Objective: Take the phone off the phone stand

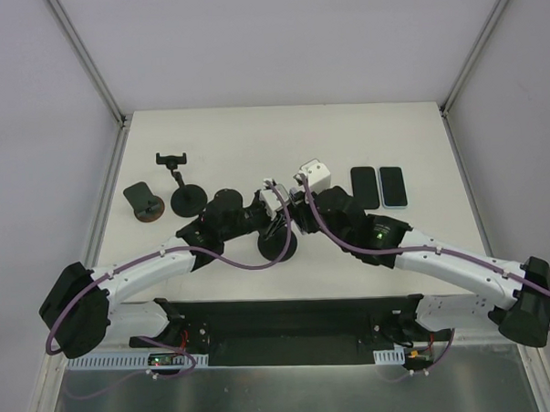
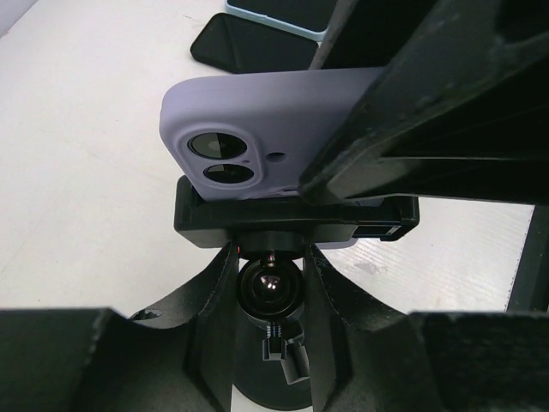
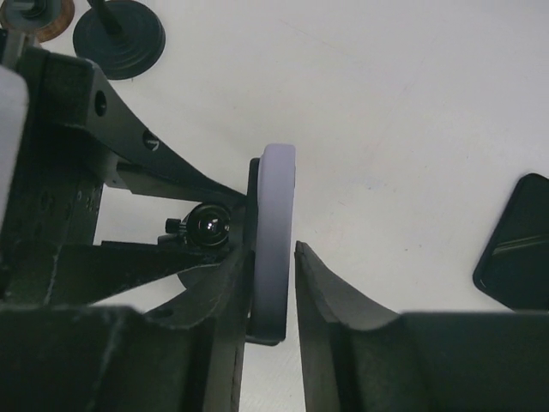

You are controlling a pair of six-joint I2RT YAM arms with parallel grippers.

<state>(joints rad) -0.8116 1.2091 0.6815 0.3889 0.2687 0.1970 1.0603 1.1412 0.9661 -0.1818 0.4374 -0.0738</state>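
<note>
Grasping looks the step in hand: left end effector [image 2: 268, 287] sits narrow round the neck of the phone stand [image 2: 257, 225]; right end effector [image 3: 273, 257] loosely straddles the phone [image 2: 257, 112], clamped atop that stand. Next, a pinch, then a steady upward pull.

Lilac phone [image 2: 257, 112], black phone stand [image 2: 257, 219]; white table [image 1: 254, 134], purple cables [image 1: 232, 263], pale-blue-edged spare phone [image 1: 393, 186]
</note>
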